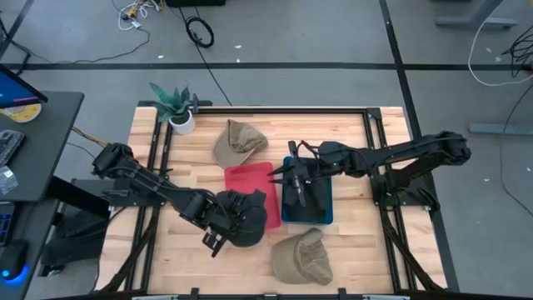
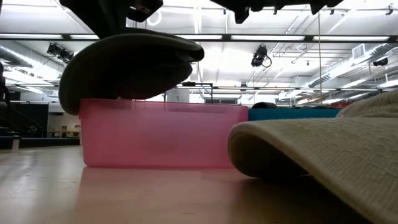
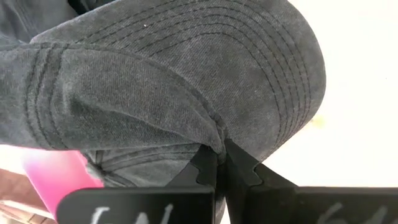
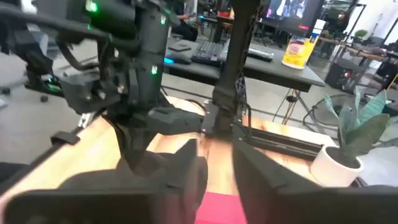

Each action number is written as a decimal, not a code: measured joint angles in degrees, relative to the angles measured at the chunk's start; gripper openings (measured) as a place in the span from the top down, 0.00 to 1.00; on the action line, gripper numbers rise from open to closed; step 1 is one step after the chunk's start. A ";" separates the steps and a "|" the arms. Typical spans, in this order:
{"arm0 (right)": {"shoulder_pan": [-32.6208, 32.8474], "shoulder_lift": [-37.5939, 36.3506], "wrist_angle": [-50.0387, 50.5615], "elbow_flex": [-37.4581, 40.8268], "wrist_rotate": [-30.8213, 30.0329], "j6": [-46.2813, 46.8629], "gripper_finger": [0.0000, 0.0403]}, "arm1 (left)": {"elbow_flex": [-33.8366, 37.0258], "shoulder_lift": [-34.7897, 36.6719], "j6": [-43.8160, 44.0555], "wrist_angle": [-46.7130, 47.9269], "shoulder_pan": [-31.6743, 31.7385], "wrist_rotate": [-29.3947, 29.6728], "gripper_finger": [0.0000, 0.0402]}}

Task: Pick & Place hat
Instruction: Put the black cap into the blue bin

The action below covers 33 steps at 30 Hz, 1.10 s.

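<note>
Bright ceiling strip lights (image 2: 205,38) glare behind a dark silhouetted cap (image 2: 127,62). The nearest tan cap (image 2: 336,146) is soft; the right wrist view is motion-blurred.

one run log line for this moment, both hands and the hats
left hand: shut on dark hat, beside red bin | right hand: over blue bin, grip unclear | tan hats: two on table

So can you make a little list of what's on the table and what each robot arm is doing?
left tool: shut on the dark grey denim cap, held beside the pink plastic bin
right tool: over the blue plastic bin, fingers apart, nothing seen held
khaki cap near plant: lying on the wooden table
khaki cap at front: lying on the table
small potted plant in white pot: back left corner
</note>
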<state>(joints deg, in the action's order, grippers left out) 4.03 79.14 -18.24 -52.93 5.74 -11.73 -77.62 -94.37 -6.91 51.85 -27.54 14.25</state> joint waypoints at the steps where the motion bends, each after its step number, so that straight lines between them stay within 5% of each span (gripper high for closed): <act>1: 0.05 0.47 -0.25 -0.04 0.00 -0.61 0.71 | 0.00 0.00 -0.22 0.02 0.35 -0.03 0.98; 8: 0.27 2.71 -0.15 -0.04 2.70 0.20 0.36 | 0.00 -0.01 -0.26 1.09 3.11 -0.07 0.98; 12: 0.63 3.55 0.38 -0.04 5.01 2.78 0.25 | 0.00 -0.02 -0.53 1.26 3.75 0.48 0.98; 17: 1.51 6.87 3.47 -2.29 5.22 3.74 0.24 | -0.02 -0.02 -2.81 1.27 3.86 2.13 0.98; 27: 2.89 20.58 25.81 -22.17 5.26 2.42 0.30 | -0.04 -0.02 -2.81 1.38 3.86 3.33 0.98; 33: 3.81 24.50 27.33 -24.47 5.35 2.03 0.31 | -0.04 -0.02 -2.83 1.66 3.86 3.75 0.98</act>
<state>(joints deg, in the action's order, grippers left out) 7.85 103.64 9.08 -77.39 11.09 -9.70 -77.67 -94.39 -9.74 53.51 -23.68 18.00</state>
